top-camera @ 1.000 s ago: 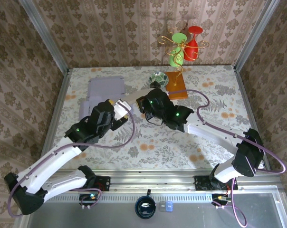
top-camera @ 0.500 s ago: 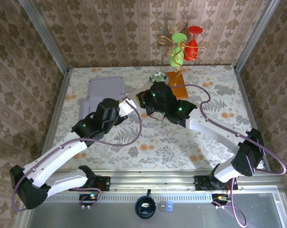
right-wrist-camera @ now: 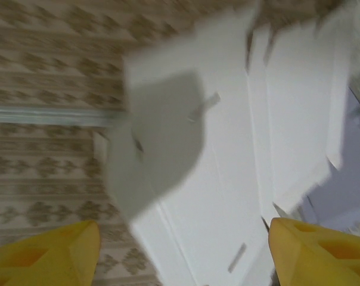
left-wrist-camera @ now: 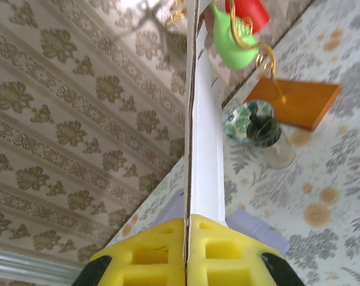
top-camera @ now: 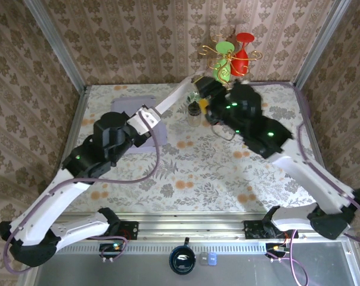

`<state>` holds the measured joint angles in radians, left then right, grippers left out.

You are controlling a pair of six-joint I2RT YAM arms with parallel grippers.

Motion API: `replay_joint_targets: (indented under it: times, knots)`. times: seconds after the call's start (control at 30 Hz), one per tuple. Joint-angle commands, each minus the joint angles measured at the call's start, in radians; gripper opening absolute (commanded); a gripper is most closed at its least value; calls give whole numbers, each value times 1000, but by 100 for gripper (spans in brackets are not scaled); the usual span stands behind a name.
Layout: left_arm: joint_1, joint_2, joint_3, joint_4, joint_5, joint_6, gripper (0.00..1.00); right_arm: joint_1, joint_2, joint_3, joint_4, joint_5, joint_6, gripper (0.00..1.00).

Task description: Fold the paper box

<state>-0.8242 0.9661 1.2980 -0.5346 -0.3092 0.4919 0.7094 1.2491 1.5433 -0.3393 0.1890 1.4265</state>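
Both arms have risen — left gripper (left-wrist-camera: 186, 241) clamps the flat paper box (left-wrist-camera: 205, 149) aloft at the back; right gripper (right-wrist-camera: 180, 253), jaws now apart, seems to have released it — folding barely begun.

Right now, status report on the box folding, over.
Left gripper shut on paper box, held aloft. Right gripper open, facing it. Glass jar near its far end.
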Motion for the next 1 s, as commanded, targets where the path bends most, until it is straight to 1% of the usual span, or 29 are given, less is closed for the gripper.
replay_joint_targets:
  times: [0.0, 0.1, 0.17, 0.27, 0.37, 0.47, 0.57, 0.63, 0.7, 0.77, 0.87, 0.97]
  knots:
    - [-3, -10, 94, -145, 126, -96, 0, -28, -74, 56, -103, 116, -124, 76]
    - [9, 31, 178, -247, 260, -147, 0, -55, -112, 80, -157, 141, -141, 75]
    - [28, 77, 240, -308, 377, -206, 0, -71, -137, 86, -188, 152, -148, 75]
    - [55, 153, 290, -348, 533, -279, 0, -83, -164, 97, -273, 176, -143, 73]
    - [66, 233, 301, -345, 596, -341, 0, -91, -172, 119, -355, 183, -140, 73]
    - [65, 334, 324, -342, 637, -375, 0, -92, -173, 117, -461, 183, -84, 71]
    - [57, 437, 361, -343, 605, -380, 0, -93, -171, 72, -492, 154, -14, 70]
    - [52, 495, 382, -342, 586, -364, 0, -94, -165, 14, -454, 118, 39, 68]
    - [51, 554, 411, -345, 575, -347, 0, -98, -140, -33, -424, 68, 121, 65]
    - [47, 607, 452, -364, 556, -326, 0, -107, -102, -65, -396, 18, 170, 61]
    - [30, 670, 511, -405, 483, -284, 0, -131, -34, -79, -372, -50, 232, 58]
    - [9, 701, 542, -422, 424, -249, 0, -153, 30, -72, -349, -106, 276, 54]
